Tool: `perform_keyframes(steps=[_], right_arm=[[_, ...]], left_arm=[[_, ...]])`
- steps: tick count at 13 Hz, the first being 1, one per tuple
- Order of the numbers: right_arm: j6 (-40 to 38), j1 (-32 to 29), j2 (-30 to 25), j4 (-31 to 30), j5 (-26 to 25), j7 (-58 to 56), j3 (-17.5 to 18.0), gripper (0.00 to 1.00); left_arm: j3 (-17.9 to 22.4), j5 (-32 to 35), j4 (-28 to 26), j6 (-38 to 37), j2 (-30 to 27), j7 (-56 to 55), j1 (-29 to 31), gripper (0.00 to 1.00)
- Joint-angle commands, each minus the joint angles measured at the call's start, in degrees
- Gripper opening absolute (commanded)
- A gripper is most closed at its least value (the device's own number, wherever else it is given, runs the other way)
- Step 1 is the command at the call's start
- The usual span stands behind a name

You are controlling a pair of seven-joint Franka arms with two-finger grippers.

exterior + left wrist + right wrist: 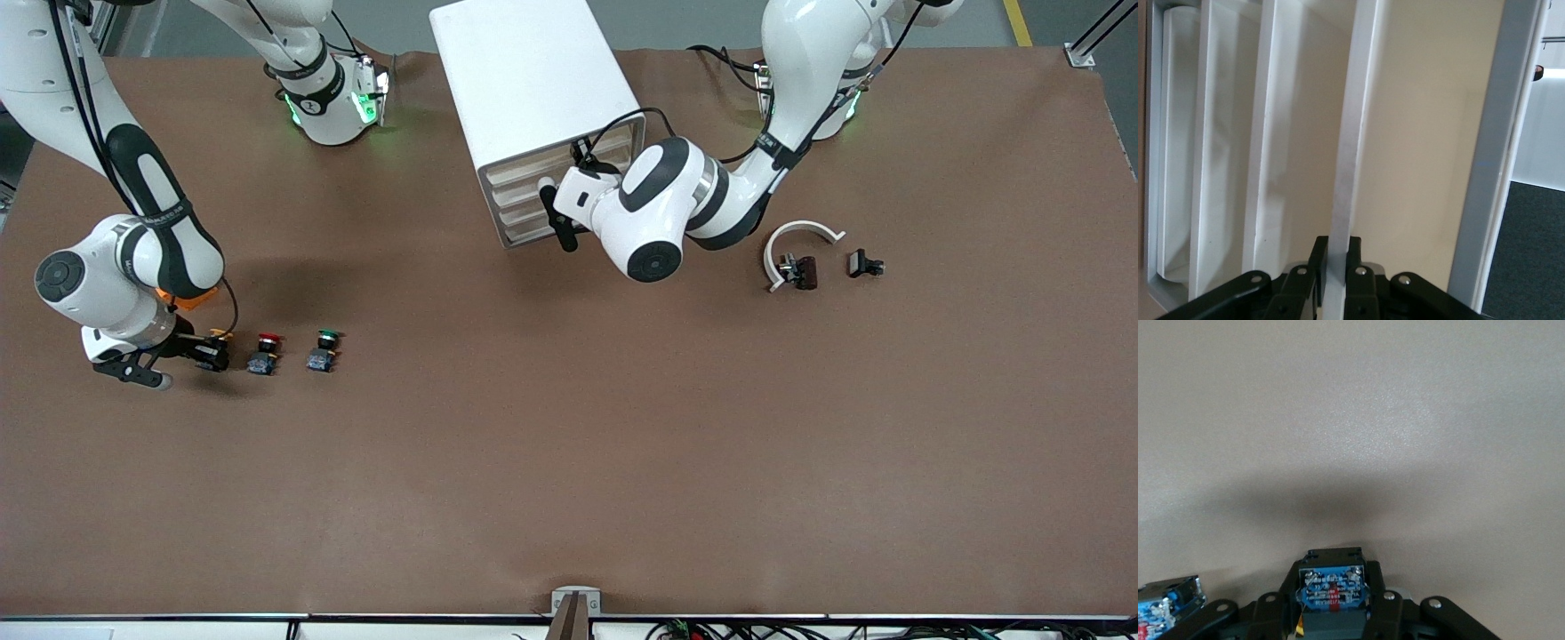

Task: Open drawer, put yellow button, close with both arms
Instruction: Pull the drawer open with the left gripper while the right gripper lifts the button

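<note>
Front view: right gripper (209, 351) jaws clamped on yellow button (216, 342) beside red-capped button (264, 352); left gripper (558, 216) jaws clamped on top drawer (1341, 173) edge of white cabinet (530, 84)

No text, label or number is legible on anything in these views.

Red-capped button (265, 351) and green-capped button (324, 350) sitting side by side toward the right arm's end — white curved bracket (797, 241) with two small black parts lying toward the left arm's end.
</note>
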Motion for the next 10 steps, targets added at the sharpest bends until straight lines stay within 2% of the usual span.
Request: perform_keyframes(steps=[1,5,10], right_arm=[[-0.9,0.5,-0.8,-0.6,0.8,0.2,0.3,0.0],[-10.9,2.4,-4.5,1.7,0.8,3.6,0.3,0.0],[-25.7,6.1,-8.0,7.9,0.7,11.0,0.3,0.0]], left_arm=[[0.1,0.0,-0.6,0.7,-0.3,-1.2,-0.1,0.1],[0.6,0.5,-0.5,0.7,-0.1,-1.5,0.1,0.1],[2.1,1.7,0.2,1.0,1.3,-1.5,0.3,0.1]])
